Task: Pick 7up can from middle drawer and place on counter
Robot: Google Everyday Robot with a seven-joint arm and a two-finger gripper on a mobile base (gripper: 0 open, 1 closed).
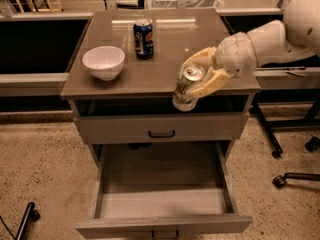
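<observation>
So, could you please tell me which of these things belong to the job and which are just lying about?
Job: 7up can, held tilted in the gripper at the front edge of the counter; open drawer below.
Lying about: bowl and blue can, both on the counter.

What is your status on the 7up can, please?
Gripper shut on 7up can at counter front edge. Can tilted, above open middle drawer, not yet set down. White bowl, blue can off to the side.
</observation>
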